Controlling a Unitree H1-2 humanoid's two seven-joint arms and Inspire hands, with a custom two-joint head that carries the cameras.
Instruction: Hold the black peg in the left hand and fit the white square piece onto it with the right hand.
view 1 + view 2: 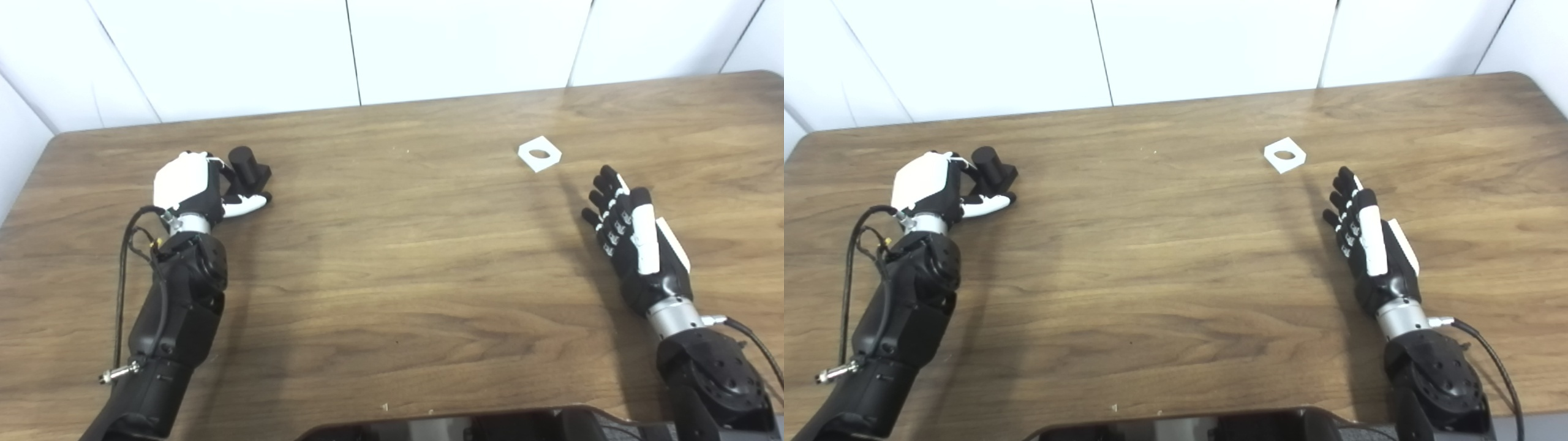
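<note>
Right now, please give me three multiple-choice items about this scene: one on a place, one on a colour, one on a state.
1. Where does the square piece lie?
A. on the table, beyond the right hand
B. in the right hand
C. on the peg

2. What colour is the peg?
A. white
B. black
C. red

3. How is the right hand?
A. shut on the piece
B. open, holding nothing
C. shut on the peg

Key: 1 A, the piece lies apart from the fingertips; 2 B, it is dark at the left hand; 3 B, fingers are extended and apart.
</note>
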